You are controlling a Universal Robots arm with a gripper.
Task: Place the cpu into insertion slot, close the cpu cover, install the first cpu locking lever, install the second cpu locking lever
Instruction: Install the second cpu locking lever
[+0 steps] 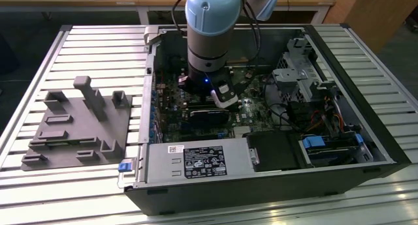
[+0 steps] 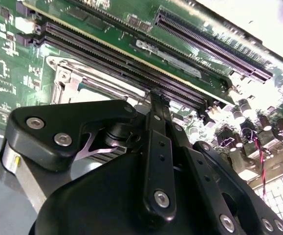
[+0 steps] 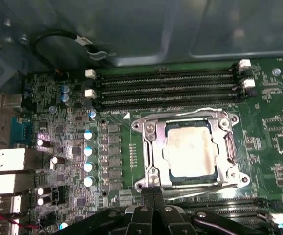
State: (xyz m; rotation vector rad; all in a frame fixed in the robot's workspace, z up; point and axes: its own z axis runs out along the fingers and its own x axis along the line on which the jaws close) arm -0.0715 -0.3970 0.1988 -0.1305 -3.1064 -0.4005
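In the first wrist view the cpu [image 3: 187,149] lies flat in the insertion slot [image 3: 142,125], its pale metal face showing through the window of the cpu cover [image 3: 152,147]. The cover lies down flat over it. A thin wire lever [image 3: 190,111] runs along the socket's edge beside the memory slots. My gripper [image 3: 153,193] is shut, fingertips pressed together just off one corner of the socket. In the second wrist view the gripper [image 2: 156,97] points at the socket [image 2: 77,81]. The exterior view has the gripper [image 1: 222,95] low inside the open computer case.
Long black memory slots [image 3: 165,88] run beside the socket. Blue-topped capacitors [image 3: 88,152] and metal ports [image 3: 7,166] stand on the board. Around the arm in the case are a black card [image 1: 209,118], the power supply [image 1: 196,161] and a drive cage [image 1: 294,73]. A grey fixture [image 1: 72,127] sits outside it.
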